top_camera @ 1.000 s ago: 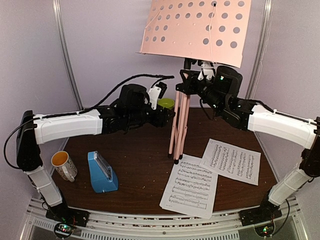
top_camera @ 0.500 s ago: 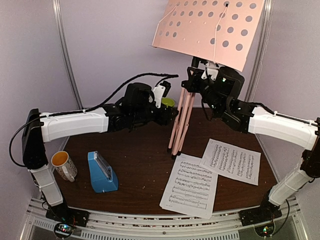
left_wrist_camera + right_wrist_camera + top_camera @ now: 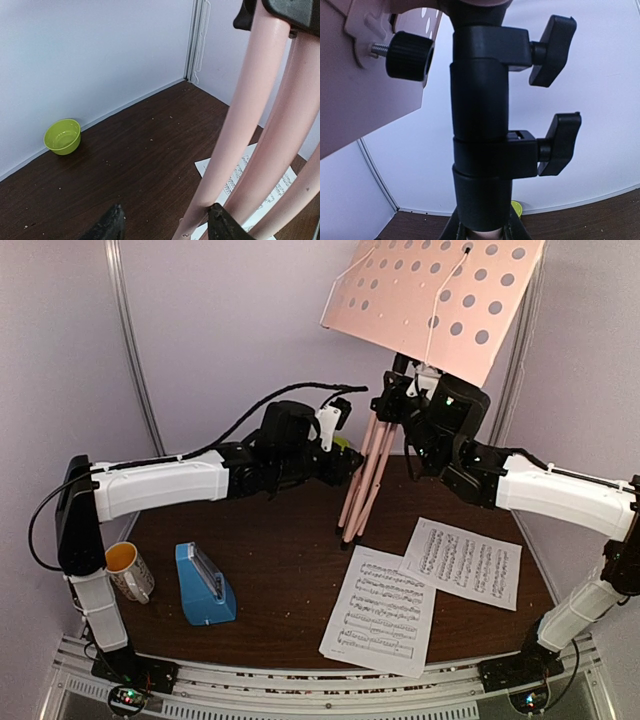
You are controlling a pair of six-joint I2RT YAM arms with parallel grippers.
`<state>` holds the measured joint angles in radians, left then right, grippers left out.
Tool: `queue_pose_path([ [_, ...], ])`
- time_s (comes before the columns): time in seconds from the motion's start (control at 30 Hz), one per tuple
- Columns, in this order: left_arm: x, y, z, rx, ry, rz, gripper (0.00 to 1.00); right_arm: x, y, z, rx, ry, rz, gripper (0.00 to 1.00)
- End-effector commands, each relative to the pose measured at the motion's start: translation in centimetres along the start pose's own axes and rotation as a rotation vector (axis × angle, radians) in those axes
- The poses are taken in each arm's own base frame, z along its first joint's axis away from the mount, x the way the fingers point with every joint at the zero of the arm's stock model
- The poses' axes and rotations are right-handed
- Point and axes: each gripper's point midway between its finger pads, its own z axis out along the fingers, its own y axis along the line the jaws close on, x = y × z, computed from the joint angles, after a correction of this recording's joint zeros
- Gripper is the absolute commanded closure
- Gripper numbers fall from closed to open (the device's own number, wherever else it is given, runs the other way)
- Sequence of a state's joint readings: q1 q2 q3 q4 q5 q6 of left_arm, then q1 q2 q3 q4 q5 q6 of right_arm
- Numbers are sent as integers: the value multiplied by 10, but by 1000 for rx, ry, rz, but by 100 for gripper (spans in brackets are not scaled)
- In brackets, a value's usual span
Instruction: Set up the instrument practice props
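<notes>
Pages (image 3: pixel 380 612) come nearest: two printed sheets lying flat on the table (image 3: pixel 290 560), right of centre and just beside each other. The closer one has its long side running near to far; the other, behind and to the right, lies with its long side more across the table.

One blue metronome (image 3: pixel 205 585) stands upright at the near left, narrow end up, and one mug (image 3: pixel 128 571) stands just left of it.

Behind these is one pink stand (image 3: pixel 362 475), in the middle of the table. Its three legs are folded close together and its long axis is nearly upright, leaning so that the top sits to the right of the feet. The feet point down at the table just behind the pages. The perforated desk is at the top, its holed face turned toward the near side.

There are two end effectors. The left end effector (image 3: pixel 166 207) is low beside the legs, on their left. Its fingers are apart, with one leg touching or just beside one finger and a wide gap to the other.

The right end effector (image 3: pixel 482 225) is higher, clamped on the stand's black post just below the two knobs, under the desk.

One lime bowl (image 3: pixel 62 136) sits farthest back, against the rear wall, well apart from the legs.
</notes>
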<state>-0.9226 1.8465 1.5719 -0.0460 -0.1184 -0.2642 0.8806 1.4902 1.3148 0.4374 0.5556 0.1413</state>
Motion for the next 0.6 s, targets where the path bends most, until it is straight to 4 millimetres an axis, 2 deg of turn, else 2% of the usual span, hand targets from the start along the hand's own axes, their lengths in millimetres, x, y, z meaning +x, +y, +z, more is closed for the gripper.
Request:
queue_pose_path([
  [0.0,-17,11,8,-30,-58,-9,42,-128,6,-40,-99,-314,346,100],
  [0.23,-23,7,7,-30,-76,-21,40,-127,5,-43,-104,-326,357,100],
  [0.43,-26,-1,4,-15,-92,-4,34,-126,7,-43,-112,-331,357,100],
  [0.57,-24,10,2,-83,-84,11,39,-127,9,-44,-121,-326,359,100],
])
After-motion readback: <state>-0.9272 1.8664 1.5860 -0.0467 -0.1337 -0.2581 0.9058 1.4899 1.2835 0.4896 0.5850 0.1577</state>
